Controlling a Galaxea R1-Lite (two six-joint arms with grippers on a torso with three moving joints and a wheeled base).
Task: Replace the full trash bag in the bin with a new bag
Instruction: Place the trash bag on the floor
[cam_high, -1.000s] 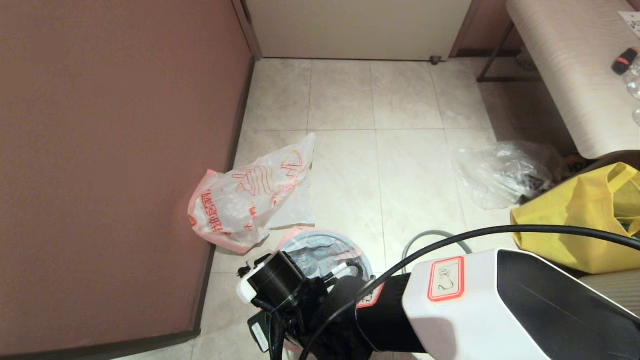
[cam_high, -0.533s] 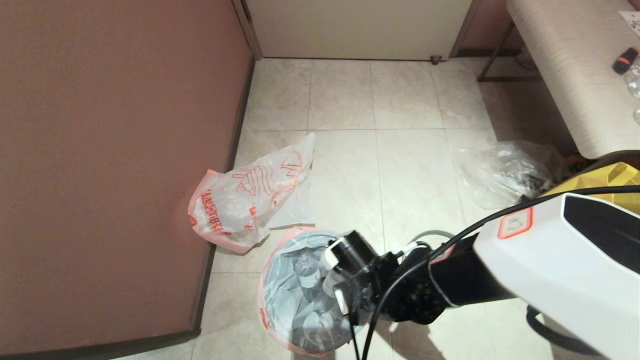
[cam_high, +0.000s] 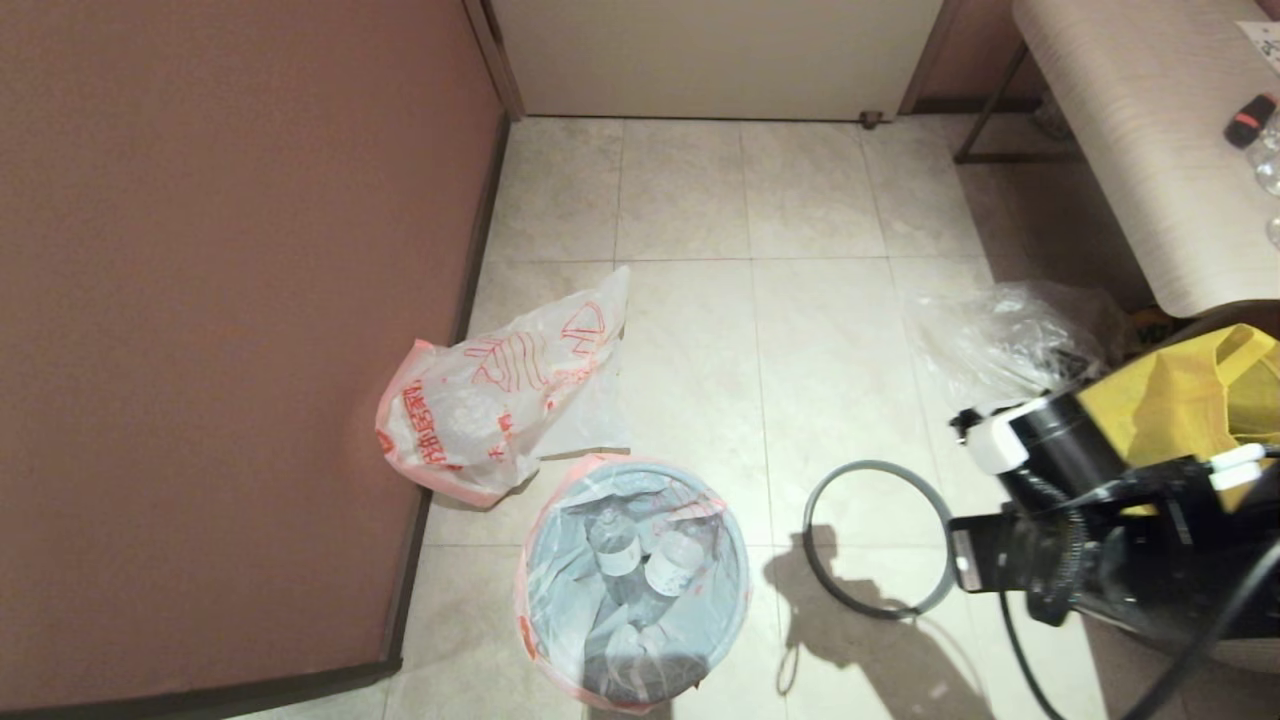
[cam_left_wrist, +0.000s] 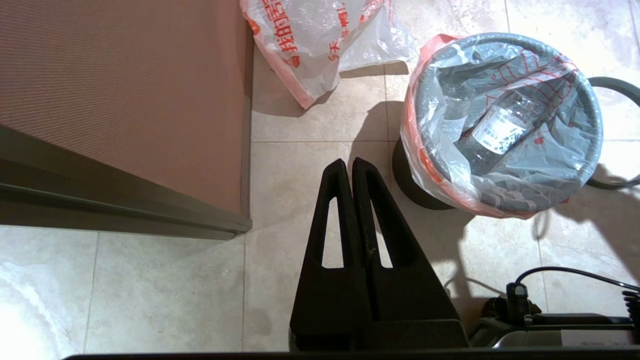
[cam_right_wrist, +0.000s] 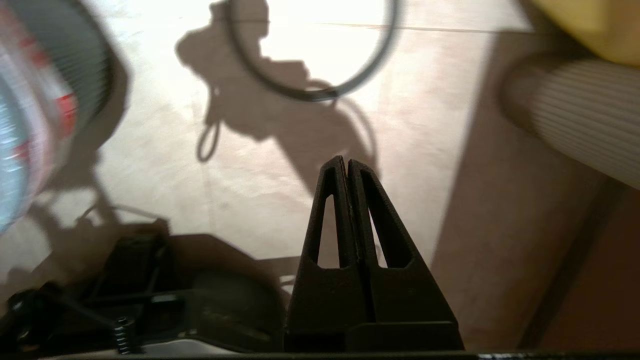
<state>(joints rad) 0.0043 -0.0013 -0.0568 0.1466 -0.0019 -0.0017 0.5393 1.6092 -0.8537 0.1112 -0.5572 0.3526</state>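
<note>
The bin (cam_left_wrist: 415, 187) is small, round and grey, and stands on the tiles near the brown wall. The full trash bag (cam_high: 560, 610) lines it, its pink-orange edge folded over the rim, with clear bottles (cam_high: 672, 548) inside. The bin's grey ring (cam_high: 875, 464) lies flat on the floor to its right. Behind the bin, against the wall, the new bag (cam_high: 490, 400) with red-orange print lies crumpled. My right gripper (cam_right_wrist: 346, 161) is shut and empty above bare floor, just right of the ring (cam_right_wrist: 310, 94). My left gripper (cam_left_wrist: 348, 162) is shut and empty, high beside the bin.
A clear plastic bag (cam_high: 1000, 345) and a yellow tote (cam_high: 1190, 390) sit at the right, under a pale bench (cam_high: 1150, 150). My right arm (cam_high: 1090, 520) hangs over the floor beside the tote. The brown wall (cam_high: 230, 330) closes the left side.
My right arm has swung from above the bin to the right, past the ring, uncovering the bin and its bag. The bags and the ring have stayed put.
</note>
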